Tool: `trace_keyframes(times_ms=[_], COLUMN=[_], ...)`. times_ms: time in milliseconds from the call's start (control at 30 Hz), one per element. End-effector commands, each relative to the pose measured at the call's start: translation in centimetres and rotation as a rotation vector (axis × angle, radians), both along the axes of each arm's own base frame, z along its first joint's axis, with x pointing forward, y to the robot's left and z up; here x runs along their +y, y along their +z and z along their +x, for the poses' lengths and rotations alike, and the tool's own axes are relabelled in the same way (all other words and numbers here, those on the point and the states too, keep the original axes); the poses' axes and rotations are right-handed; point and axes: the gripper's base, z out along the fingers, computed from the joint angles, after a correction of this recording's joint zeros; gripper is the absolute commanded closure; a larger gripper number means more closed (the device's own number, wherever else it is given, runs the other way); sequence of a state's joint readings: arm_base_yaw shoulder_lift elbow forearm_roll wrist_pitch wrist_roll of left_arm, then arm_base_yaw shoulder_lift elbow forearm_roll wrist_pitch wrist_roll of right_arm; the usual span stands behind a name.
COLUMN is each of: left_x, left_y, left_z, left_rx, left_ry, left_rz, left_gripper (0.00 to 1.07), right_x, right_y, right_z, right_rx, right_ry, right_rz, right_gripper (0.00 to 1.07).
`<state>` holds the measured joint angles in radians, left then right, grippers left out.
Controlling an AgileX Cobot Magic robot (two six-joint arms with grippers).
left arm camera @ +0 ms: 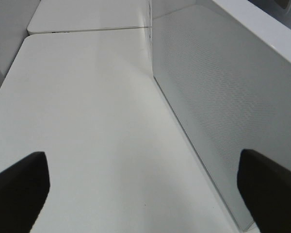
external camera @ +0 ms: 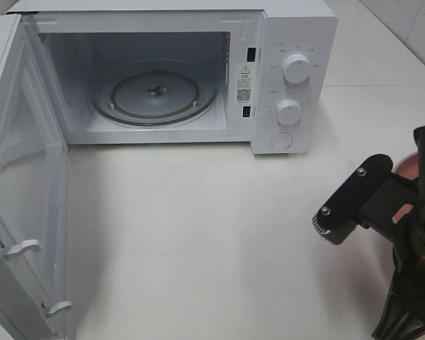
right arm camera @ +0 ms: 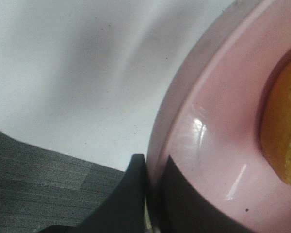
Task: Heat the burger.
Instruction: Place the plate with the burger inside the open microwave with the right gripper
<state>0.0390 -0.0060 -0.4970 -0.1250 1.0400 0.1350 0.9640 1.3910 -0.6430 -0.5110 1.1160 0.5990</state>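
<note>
The microwave (external camera: 297,35) and table (external camera: 198,234) are seen as white, the plate (right arm camera: 208,145) glossy pink, the burger (right arm camera: 286,126) golden-brown, the door (left arm camera: 223,97) finely dotted.

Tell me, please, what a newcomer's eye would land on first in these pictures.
The white microwave at the back stands with its door swung wide open and its glass turntable bare. At the right edge, the right gripper is clamped on the rim of a pink plate that carries the burger.

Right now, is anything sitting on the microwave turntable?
No, in the exterior high view the glass turntable inside the open microwave is bare.
</note>
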Motion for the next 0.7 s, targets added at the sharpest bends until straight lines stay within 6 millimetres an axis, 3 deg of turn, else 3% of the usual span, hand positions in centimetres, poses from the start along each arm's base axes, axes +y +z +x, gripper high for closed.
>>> trace_keyframes(times_ms=[33, 700], left_x=[0.0, 0.0], left_y=[-0.1, -0.1], left_z=[-0.3, -0.3], left_rx=[-0.021, -0.021], left_ry=[0.001, 0.001], left_rz=[-0.004, -0.004], left_gripper=[0.09, 0.09], right_x=[0.2, 3.4], right_y=[0.3, 0.4], right_z=[-0.8, -5.2], right_rx=[-0.018, -0.023], right_ry=[0.070, 0.369], right_rz=[-0.069, -0.081], right_gripper=[1.07, 1.07])
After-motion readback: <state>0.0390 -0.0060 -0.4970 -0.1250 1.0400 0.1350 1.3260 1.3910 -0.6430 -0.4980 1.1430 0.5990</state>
